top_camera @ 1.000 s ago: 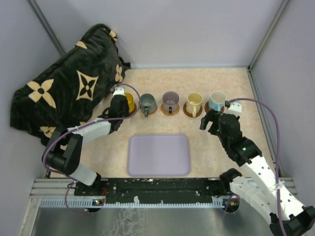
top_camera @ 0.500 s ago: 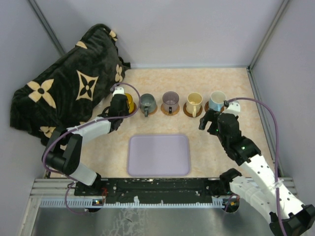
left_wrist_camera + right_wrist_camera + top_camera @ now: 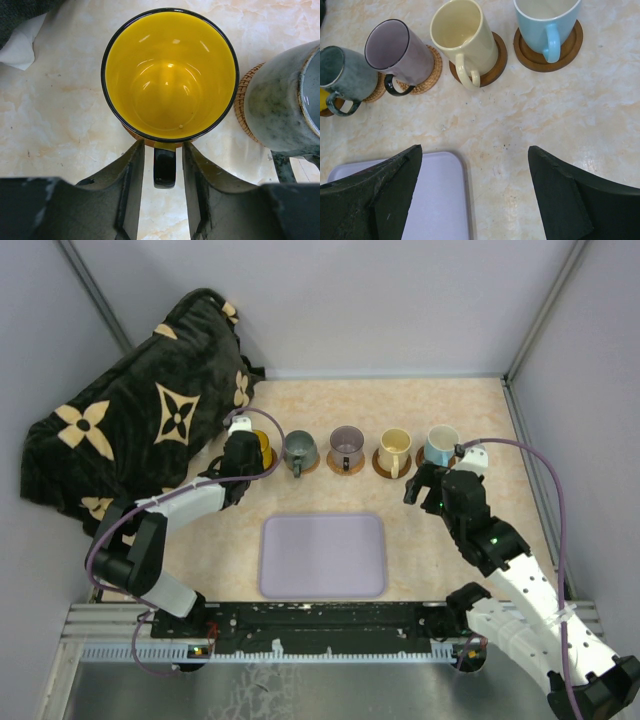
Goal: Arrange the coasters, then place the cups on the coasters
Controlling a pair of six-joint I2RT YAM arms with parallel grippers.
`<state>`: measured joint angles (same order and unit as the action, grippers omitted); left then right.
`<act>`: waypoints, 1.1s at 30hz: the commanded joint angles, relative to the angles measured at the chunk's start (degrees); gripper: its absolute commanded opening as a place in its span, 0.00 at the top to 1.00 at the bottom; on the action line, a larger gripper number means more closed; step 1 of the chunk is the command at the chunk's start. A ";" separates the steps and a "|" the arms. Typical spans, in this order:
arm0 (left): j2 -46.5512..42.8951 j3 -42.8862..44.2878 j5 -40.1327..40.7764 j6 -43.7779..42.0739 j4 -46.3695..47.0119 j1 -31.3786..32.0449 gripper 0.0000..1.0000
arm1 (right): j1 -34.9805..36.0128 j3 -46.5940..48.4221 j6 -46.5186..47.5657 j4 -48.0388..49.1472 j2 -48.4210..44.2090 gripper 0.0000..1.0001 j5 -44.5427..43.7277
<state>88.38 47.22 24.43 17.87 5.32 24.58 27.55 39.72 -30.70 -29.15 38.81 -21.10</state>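
Left gripper [image 3: 163, 150]: released. Its two dark fingers [image 3: 131, 185] stand slightly parted on either side of the black handle [image 3: 164, 167] of the glossy yellow ceramic cup with a black rim [image 3: 170, 75]. A thin gap shows on each side, so nothing is clamped.
Right gripper [image 3: 475, 155]: spread wide and holding nothing. It hangs over the table just beyond the tray's far right corner, short of the cup row.
Lavender rectangular plastic tray [image 3: 322, 555]: flat on the beige marble-patterned table [image 3: 450, 540], between the two arms and nearer than the cups.
Yellow cup: upright at the left end of the row, handle toward the arms, on a brown coaster (only a sliver [image 3: 137, 137] shows under its near edge).
Speckled grey-green mug [image 3: 345, 72]: upright on a woven tan round coaster [image 3: 243, 100], just right of the yellow cup.
Translucent purple-grey mug [image 3: 395, 50]: mid-row, on a second woven tan disc [image 3: 431, 75].
Cream mug [image 3: 465, 32]: on a dark smooth wooden coaster [image 3: 495, 65].
Light blue mug with a cream inside [image 3: 545, 20]: right end of the row, on another dark wooden coaster [image 3: 570, 50].
Black plush blanket with tan flower shapes [image 3: 140, 410]: heaped at the far left, beside the yellow cup.
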 commanded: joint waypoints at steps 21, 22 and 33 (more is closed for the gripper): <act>-8.16 1.58 1.52 -2.19 -3.80 -0.50 0.49 | -0.47 0.24 -0.51 2.47 0.35 0.13 0.83; -8.70 1.71 1.62 -2.01 -4.85 -0.52 0.49 | -0.48 0.40 -0.46 2.29 0.39 0.13 0.73; -27.14 -0.96 2.22 -2.39 -15.22 -0.88 0.46 | -0.57 5.36 0.59 -0.24 2.06 0.01 -7.38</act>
<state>67.96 46.92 25.78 16.40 -4.97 24.49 27.55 40.66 -31.07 -30.11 39.68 -23.42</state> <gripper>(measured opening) 0.532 0.979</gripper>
